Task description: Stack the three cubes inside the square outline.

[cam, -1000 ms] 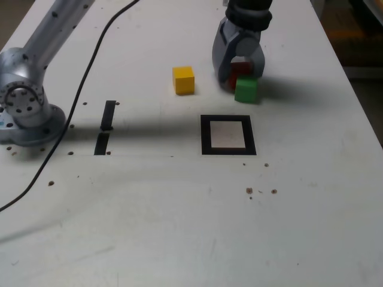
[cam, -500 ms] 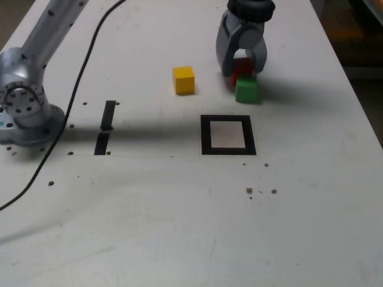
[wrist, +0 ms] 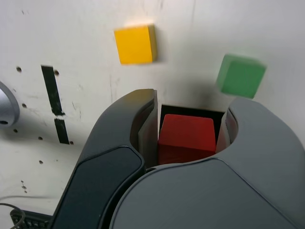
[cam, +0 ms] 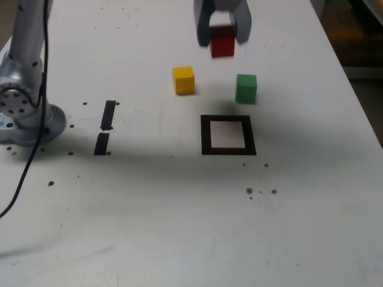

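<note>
The pincer (cam: 222,40) — closed on the red cube (cam: 222,45) — holds it raised above the table (cam: 149,197). Beneath, on the tabletop, rest the green cube (cam: 246,89) and, to its left in the exterior view, the yellow cube (cam: 184,81), the two standing apart. The square outline (cam: 206,135) lies near the green cube; two short black strips (cam: 108,115) lie farther left in the exterior view.

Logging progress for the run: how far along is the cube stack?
Done: nothing placed; the white centre of the square outline shows bare in the exterior view. In hand: the red cube, lifted off the table in the end effector. Left: set red down inside the outline, then stack the yellow cube and green cube, both on the table outside it.
</note>
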Controlling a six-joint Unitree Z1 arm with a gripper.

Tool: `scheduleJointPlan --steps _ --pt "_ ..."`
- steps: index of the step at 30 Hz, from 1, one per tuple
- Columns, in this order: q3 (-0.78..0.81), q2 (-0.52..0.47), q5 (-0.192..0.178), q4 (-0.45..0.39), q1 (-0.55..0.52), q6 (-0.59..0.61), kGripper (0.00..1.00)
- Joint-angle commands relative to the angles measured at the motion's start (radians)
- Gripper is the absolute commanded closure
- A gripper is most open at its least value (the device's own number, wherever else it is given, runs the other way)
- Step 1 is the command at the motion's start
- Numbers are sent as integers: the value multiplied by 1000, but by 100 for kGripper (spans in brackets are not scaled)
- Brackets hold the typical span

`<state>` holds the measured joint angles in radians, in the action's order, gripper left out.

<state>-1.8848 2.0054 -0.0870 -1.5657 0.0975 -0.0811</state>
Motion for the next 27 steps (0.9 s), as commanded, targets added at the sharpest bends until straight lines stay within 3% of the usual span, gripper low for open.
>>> scheduleJointPlan --steps 1,6,9,13,27 --pt "21 18 0 3 -59 40 74" --pt "115 31 44 58 -150 108 74" --pt "178 35 79 121 -168 118 74" --pt "224 48 100 187 -180 122 74" --pt "328 89 89 338 -182 138 74"
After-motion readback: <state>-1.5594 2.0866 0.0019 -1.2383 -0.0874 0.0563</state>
